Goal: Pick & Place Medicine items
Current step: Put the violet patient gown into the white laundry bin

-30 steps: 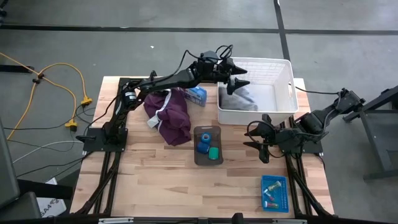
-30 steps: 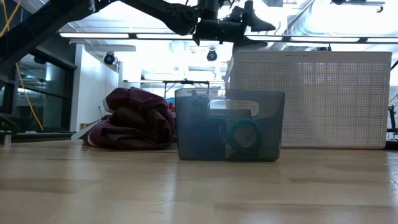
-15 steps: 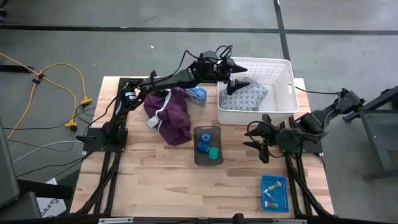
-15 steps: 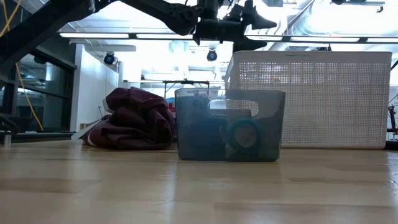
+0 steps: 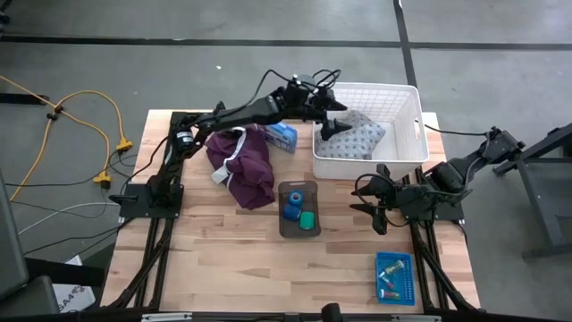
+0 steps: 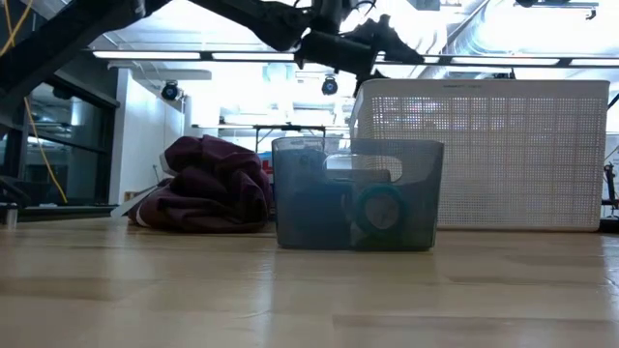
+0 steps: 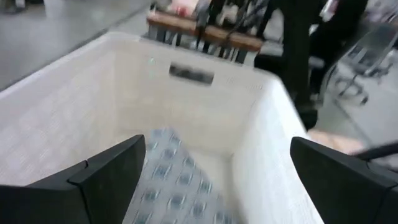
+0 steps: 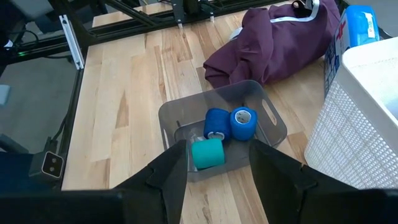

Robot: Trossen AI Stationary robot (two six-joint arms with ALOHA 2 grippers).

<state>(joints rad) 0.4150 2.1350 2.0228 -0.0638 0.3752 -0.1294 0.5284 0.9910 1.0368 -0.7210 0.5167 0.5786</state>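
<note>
The medicine items I can make out are two blue rolls (image 8: 216,123) and a green roll (image 8: 208,152), lying in a small grey see-through bin (image 5: 298,210) at mid-table. Tiny pale and pinkish pieces sit in a blue tray (image 5: 393,275) near the table's near right corner. My left gripper (image 5: 332,114) hangs open over the near left part of the white basket (image 5: 407,112), above the grey patterned cloth (image 7: 168,177) and apart from it. My right gripper (image 5: 365,201) waits open to the right of the bin, pointing at the rolls.
The maroon garment with white trim (image 5: 241,165) lies heaped left of the bin. A blue packet (image 5: 284,137) sits between it and the basket. The basket's tall mesh wall (image 6: 484,155) stands right behind the bin. Bare wood lies along the table's near edge.
The grey patterned cloth, bunched at the basket's left end a second ago, has dropped and spread across the basket floor. My left gripper, open throughout, has drawn back a little toward the table's left.
</note>
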